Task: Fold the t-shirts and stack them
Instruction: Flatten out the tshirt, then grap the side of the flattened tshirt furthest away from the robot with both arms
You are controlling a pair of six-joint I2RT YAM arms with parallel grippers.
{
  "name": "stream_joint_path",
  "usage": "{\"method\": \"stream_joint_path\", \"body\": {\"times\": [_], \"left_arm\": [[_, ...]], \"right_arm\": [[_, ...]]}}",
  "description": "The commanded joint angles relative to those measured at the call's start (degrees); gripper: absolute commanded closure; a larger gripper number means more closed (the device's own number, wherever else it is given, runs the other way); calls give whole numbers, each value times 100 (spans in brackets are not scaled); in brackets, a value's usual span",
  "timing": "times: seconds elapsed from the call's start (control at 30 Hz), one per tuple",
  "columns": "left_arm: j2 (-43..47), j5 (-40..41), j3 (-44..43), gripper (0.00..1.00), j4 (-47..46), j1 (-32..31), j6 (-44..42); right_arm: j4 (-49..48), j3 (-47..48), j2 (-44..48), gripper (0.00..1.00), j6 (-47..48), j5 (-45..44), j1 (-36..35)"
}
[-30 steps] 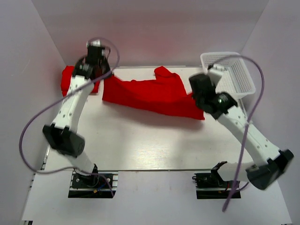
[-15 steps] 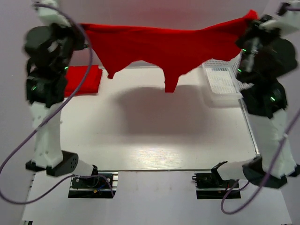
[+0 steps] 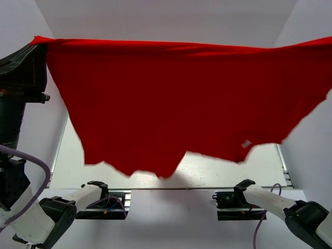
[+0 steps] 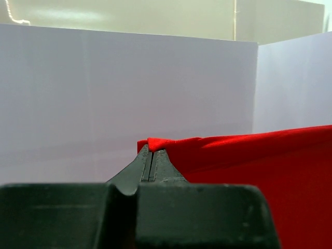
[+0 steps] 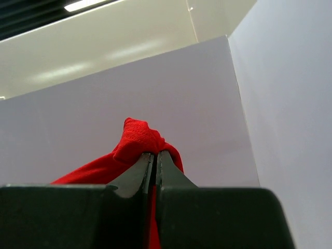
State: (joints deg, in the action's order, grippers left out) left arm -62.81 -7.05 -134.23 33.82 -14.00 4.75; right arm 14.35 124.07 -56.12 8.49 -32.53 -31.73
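Red t-shirt point(image 3: 181, 104) stretched wide in the air, close to the top camera, lower edge hanging uneven above the white surface point(image 3: 218, 168). Left gripper point(image 4: 152, 152) clamped tight on the shirt's top left corner. Right gripper point(image 5: 154, 154) pinched closed on the bunched right corner. White walls point(image 4: 104, 93) behind.

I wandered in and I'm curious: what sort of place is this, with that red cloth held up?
Probably a robot test booth in a lab: white panels wall in a table, two robot arms stand at its near edge, and their fingers hold a red t-shirt stretched in the air.
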Motion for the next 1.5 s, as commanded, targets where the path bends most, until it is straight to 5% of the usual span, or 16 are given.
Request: {"method": "stream_joint_path", "body": {"times": [0.0, 0.17, 0.2, 0.37, 0.6, 0.77, 0.87, 1.03, 1.2, 1.47], "left_arm": [[-118, 169, 46, 100, 19, 73, 26], [-118, 493, 783, 100, 72, 73, 26], [-118, 590, 1020, 100, 72, 73, 113], [-118, 1503, 3453, 100, -480, 81, 482], [-1170, 2541, 5626, 100, -754, 143, 1211], [-3206, 2595, 5462, 100, -1070, 468, 1283], [-4209, 2315, 4804, 100, -1403, 643, 1108], [-5530, 1883, 3582, 100, -1264, 873, 835], [-6252, 1698, 2675, 100, -1124, 996, 571], [-6507, 1373, 2428, 100, -1264, 1119, 369]], "right_arm": [[-521, -58, 49, 100, 319, -25, 52], [-1134, -996, -233, 100, 968, -1058, 26], [-1919, -1260, -250, 100, 1188, -1401, 43], [-3034, -3561, -644, 100, 1506, -2274, 70], [-2447, -4515, -2340, 100, -205, -1872, 544], [-2306, -3981, -3966, 100, -383, -1002, 737], [-1822, -3094, -5395, 100, -418, -869, 843], [-1453, -2055, -6331, 100, -445, -413, 966], [-1163, -1491, -6780, 100, -436, -236, 1072], [-934, -1579, -6685, 100, -655, -95, 1116]]}}
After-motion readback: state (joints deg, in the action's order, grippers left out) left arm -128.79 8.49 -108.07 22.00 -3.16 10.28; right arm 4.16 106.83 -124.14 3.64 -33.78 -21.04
